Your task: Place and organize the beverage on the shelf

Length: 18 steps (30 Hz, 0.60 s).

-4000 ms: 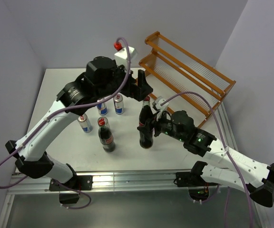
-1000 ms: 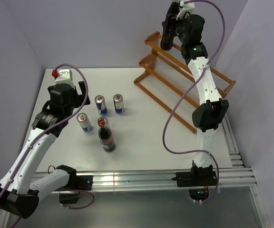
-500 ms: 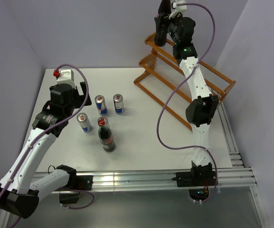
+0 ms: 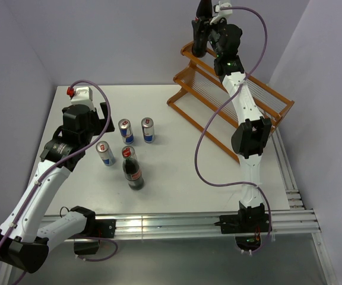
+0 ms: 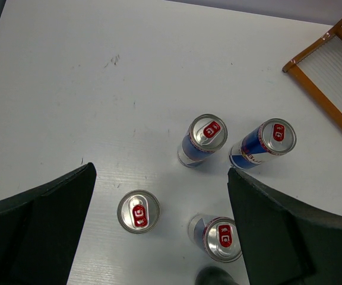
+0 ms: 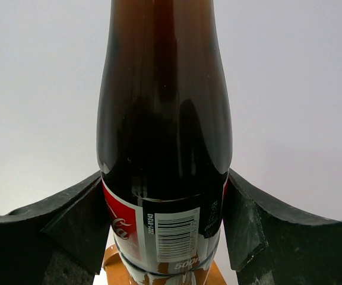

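Note:
My right gripper (image 4: 205,29) is shut on a dark cola bottle (image 4: 199,43) with a red label. It holds the bottle upright at the far left end of the top tier of the orange-brown shelf (image 4: 236,89). In the right wrist view the bottle (image 6: 165,119) fills the space between the fingers (image 6: 70,225), with orange wood (image 6: 113,268) just under its base. The second cola bottle (image 4: 133,173) stands on the table. My left gripper (image 4: 103,114) is open and empty above the cans. The left wrist view shows several cans: (image 5: 209,135), (image 5: 271,141), (image 5: 138,211), (image 5: 221,237).
The white table (image 4: 177,166) carries the cans and the bottle left of centre. The shelf's lower tier (image 4: 218,124) runs diagonally along the right side, and its corner shows in the left wrist view (image 5: 331,65). Grey walls close in at the back and on both sides.
The right arm has lifted the bottle from the table to the shelf's far left top end, shifting only slightly left lately. The left arm has drawn back left over the cans.

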{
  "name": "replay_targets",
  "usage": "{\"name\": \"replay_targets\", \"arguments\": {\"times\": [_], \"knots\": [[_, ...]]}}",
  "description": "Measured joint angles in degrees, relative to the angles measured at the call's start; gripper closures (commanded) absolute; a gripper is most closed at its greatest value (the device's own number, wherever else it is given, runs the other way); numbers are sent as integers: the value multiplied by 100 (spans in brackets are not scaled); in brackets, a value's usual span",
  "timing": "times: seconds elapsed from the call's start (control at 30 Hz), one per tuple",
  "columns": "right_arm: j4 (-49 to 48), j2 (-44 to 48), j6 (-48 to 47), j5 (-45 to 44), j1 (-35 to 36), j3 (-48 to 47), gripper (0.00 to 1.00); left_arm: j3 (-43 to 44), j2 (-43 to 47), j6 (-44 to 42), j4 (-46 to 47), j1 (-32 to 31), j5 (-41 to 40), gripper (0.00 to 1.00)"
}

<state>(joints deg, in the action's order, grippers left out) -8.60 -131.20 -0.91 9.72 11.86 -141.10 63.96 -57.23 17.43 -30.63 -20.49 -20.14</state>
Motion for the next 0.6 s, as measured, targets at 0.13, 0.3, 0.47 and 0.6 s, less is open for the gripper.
{"name": "replay_targets", "arguments": {"times": [0.13,0.3,0.47,0.6], "knots": [[-15,15,2,-39,4,31,37,0,0,0,0,0,0,0],[-42,105,2,-131,17,166,21,0,-2,0,0,0,0,1],[76,236,103,-127,50,538,0,0,-2,0,-2,0,0,1],[138,428,129,-105,66,1045,0,0,-2,0,-2,0,0,0]]}}
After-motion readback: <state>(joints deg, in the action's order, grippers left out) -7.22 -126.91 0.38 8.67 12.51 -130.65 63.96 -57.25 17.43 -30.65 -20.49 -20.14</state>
